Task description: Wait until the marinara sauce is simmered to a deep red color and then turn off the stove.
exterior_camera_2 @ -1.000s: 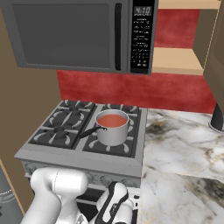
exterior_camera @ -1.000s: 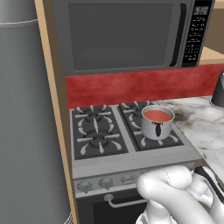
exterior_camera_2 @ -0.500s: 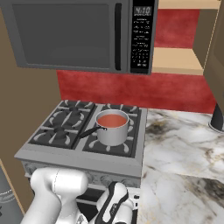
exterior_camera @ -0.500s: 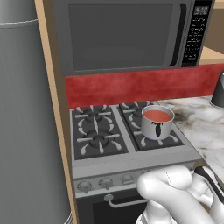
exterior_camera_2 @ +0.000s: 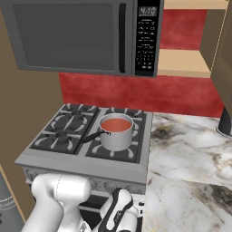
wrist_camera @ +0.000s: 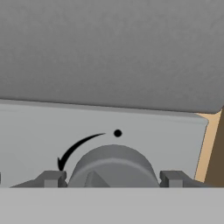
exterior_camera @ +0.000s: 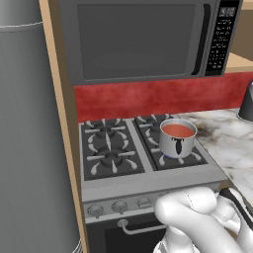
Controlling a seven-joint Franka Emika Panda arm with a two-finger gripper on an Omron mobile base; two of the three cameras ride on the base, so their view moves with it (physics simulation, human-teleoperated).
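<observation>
While the steel saucepan [exterior_camera: 178, 139] sits on the stove's [exterior_camera_2: 59, 158] front right burner, near the range's edge against the marble counter [exterior_camera_2: 190, 149], the marinara sauce [exterior_camera_2: 116, 124] inside it shows a smooth orange-red surface. Its dark handle points toward the front left. In the hand view, the gripper [wrist_camera: 113, 178] faces the stove's silver front panel, its two finger tips [wrist_camera: 51, 178] spread wide on either side of a round grey knob [wrist_camera: 113, 166], not visibly touching it. A microwave [exterior_camera: 148, 39] hangs above the range.
</observation>
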